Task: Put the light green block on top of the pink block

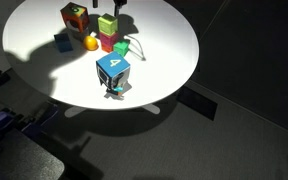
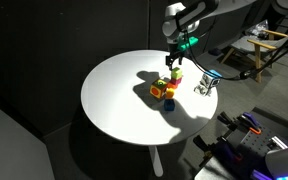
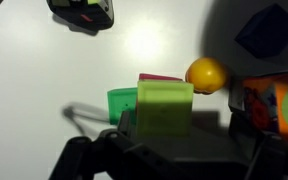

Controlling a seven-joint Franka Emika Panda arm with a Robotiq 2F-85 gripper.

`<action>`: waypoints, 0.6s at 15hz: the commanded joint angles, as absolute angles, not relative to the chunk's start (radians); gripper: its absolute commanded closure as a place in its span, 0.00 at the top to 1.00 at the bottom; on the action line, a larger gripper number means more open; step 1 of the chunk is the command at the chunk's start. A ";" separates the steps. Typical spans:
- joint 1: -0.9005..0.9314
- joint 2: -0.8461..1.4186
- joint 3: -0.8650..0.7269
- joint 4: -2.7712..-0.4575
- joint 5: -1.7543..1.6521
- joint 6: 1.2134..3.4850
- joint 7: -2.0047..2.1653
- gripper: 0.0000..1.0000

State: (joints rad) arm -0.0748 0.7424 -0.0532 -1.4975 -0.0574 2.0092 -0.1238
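nearest in an exterior view stands the blue cube [image 1: 112,72] with a 4 on it. it is alone on its part of the round white surface [image 1: 174,50].

a bit farther back is a small crowd of toys. the pink block [image 1: 109,43] is in the middle of it. a darker green block [image 1: 122,48] is just right of it. an orange ball [image 1: 91,42] is just left of it, and a dark blue block [image 1: 62,42] is farther left. the light green block [image 1: 108,25] is right over the pink block. it sits on it. farthest back is the orange-red block [image 1: 74,15].

the tool [image 2: 172,68] hangs straight over the light green block. in the wrist view the block fills the middle, with the dark tool on both sides. the tool is open and off the block.

i think this is the backing-away step, very near the end. the next move must leave the light green block flat and square on the pink one. the tool is already open and should go on straight up. the ball and the darker green block are very close, so a push to the side could knock things over.
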 commanded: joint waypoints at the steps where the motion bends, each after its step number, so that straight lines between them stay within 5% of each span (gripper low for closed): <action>1: -0.070 0.658 -0.049 -1.570 -0.060 2.020 -0.102 1.00; 9: -0.066 0.504 -0.051 -1.741 -0.043 2.004 -0.046 1.00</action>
State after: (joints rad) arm -0.0679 0.5915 -0.0527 -1.6370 -0.0553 2.0085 -0.0793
